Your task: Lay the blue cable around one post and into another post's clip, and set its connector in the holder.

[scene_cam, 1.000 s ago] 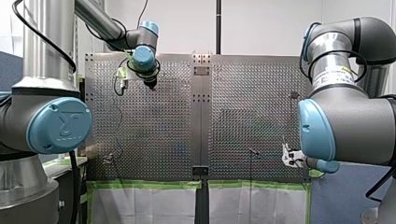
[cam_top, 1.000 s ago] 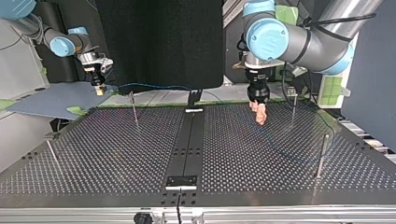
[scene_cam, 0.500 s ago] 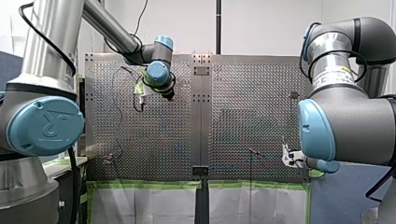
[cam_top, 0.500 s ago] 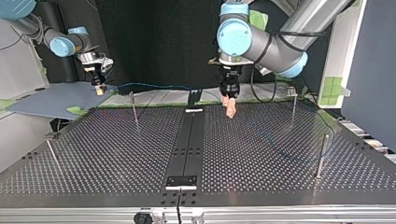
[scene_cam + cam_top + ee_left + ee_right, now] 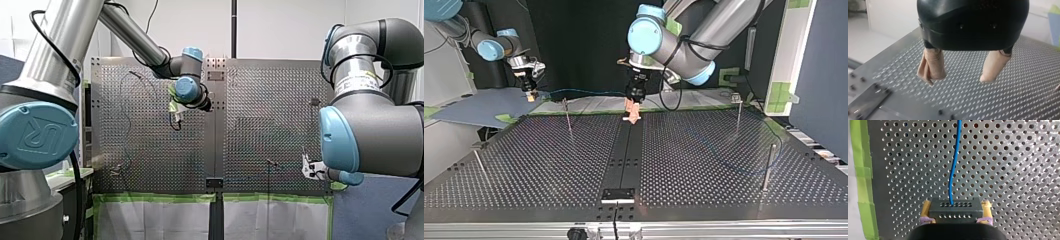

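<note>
- At the top view's left, my right gripper is clamping the dark connector between its yellow pads, beyond the perforated table's far edge.
- The blue cable is leaving the connector and running toward the middle, passing behind a thin post; contact cannot be told.
- In the middle, my left gripper is hanging over the black centre strip, its beige fingers spread apart with nothing between them.
- Further right, the cable is lying in a loose loop on the table, near a far post and a nearer post.
</note>
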Controlling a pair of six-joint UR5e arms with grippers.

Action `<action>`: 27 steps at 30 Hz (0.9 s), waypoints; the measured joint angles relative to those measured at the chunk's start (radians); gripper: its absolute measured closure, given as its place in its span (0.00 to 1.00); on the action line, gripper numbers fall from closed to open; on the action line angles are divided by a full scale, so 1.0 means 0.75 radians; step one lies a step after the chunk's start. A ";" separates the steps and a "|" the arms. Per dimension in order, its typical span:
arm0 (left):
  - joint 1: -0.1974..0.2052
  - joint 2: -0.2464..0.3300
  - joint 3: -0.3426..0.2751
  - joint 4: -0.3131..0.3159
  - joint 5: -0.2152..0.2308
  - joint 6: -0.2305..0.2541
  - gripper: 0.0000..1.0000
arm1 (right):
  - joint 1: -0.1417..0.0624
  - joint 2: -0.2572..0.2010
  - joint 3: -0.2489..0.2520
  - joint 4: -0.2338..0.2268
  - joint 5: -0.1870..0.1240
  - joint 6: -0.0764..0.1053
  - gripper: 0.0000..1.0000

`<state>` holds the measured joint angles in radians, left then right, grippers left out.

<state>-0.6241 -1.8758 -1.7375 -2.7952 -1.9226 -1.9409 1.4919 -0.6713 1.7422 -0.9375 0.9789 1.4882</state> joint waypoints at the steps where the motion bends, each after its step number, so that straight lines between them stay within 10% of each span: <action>1: -0.010 -0.010 0.001 0.011 -0.003 0.006 0.00 | 0.000 0.000 0.000 0.000 0.000 0.000 1.00; 27: -0.289 -0.289 0.004 0.289 -0.099 0.045 0.00 | 0.001 0.000 0.000 -0.002 0.000 0.000 1.00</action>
<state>-0.8412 -2.0929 -1.7347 -2.5781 -1.9970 -1.9069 1.4924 -0.6714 1.7422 -0.9390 0.9789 1.4882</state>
